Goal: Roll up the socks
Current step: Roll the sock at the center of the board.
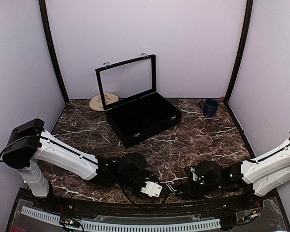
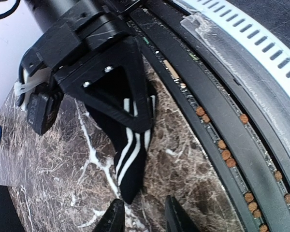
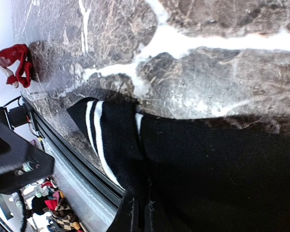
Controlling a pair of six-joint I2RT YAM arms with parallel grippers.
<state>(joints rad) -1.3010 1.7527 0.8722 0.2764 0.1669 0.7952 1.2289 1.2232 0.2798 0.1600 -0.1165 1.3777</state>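
1. Looking through the left wrist view, the left gripper (image 2: 144,218) pokes in at the bottom edge, its fingers spread with nothing between them. Just above them a black striped sock (image 2: 130,162) lies on the marble table (image 2: 53,164). The sock's upper part is under the right gripper (image 2: 128,104).
2. In the right wrist view, the right gripper's fingers at the bottom centre are pressed together, pinching the black striped sock's fabric. A bunched red sock (image 3: 15,64) sits at the upper left, well apart.
3. From the top view, both grippers meet at the lower centre. An open black case (image 1: 140,118) stands mid-frame, a blue mug (image 1: 210,107) to its right and a round mat (image 1: 102,101) to its left.
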